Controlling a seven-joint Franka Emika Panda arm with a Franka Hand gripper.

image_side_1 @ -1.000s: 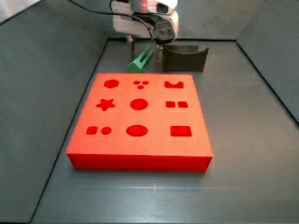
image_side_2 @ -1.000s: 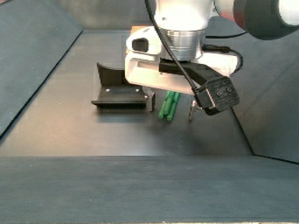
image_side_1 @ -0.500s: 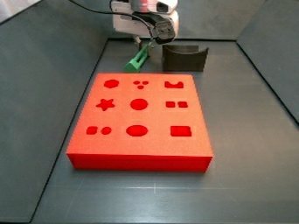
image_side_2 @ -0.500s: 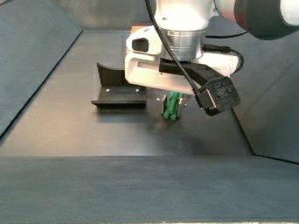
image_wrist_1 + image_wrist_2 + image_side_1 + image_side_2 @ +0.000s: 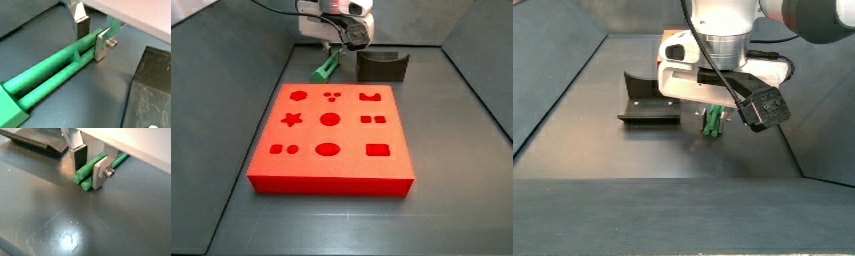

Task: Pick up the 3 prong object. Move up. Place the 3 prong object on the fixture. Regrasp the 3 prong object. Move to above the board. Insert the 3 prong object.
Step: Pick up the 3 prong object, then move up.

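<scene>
The green 3 prong object lies slanted on the dark floor just behind the red board, left of the dark fixture. My gripper is down over its far end. In both wrist views the silver fingers close on the green prongs, with the gripper pinching them from both sides. In a side view the gripper holds the green piece right of the fixture. Only a corner of the board is in that view.
The fixture's dark plate shows beside the fingers in both wrist views. Grey sloping walls enclose the floor on both sides. The board has star, round and square cut-outs.
The green piece has shifted slightly as the gripper closed, a little left in a side view. The board and fixture have not moved.
</scene>
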